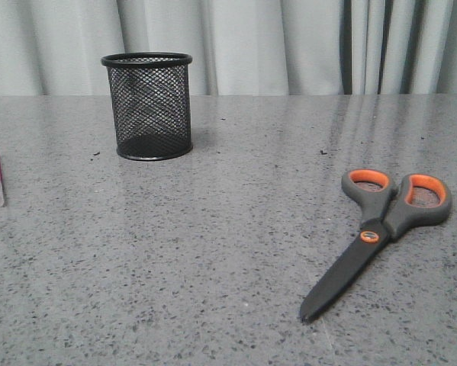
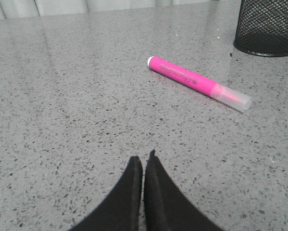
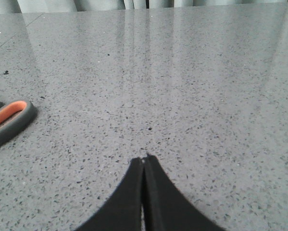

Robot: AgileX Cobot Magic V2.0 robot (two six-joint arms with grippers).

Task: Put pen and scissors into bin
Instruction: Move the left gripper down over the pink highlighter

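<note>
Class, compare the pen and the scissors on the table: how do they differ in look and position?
The pen is a straight magenta stick with a pale cap; the scissors are dark grey with orange-lined loops. The pen lies at the table's far left edge in the front view, the scissors on the right. Both lie flat on the table, outside the bin, untouched.

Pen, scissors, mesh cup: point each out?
pen [image 2: 192,81]: left wrist view, on the magenta barrel.
scissors [image 1: 369,237]: front view, on the orange pivot.
mesh cup [image 1: 152,107]: front view, on the mesh wall.
</note>
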